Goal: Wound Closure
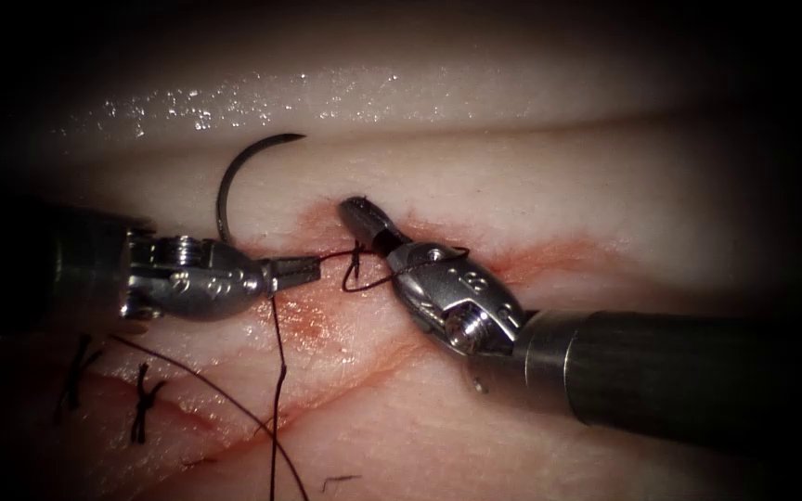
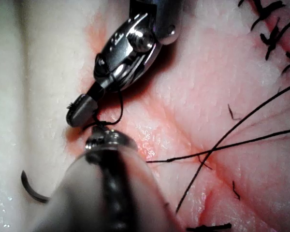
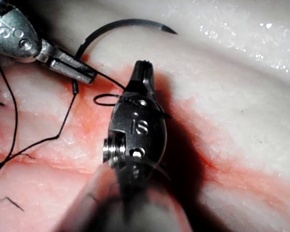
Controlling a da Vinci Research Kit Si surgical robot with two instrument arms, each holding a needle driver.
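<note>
Your left claw (image 1: 303,269) is clenched on the thread (image 1: 276,371); your right claw (image 1: 356,211) is clenched too, thread looped round it. The needle (image 1: 234,181) lies free on the tissue (image 1: 512,204), above the cut (image 1: 345,371).

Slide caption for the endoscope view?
Left tool grips thread; right tool wrapped by thread loop; needle free on tissue.

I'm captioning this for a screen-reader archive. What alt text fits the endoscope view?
The left tool grips the thread with shut fingers, while the right tool has thread looped around it. The curved needle lies free on the tissue behind the left tool, above the cut.
</note>
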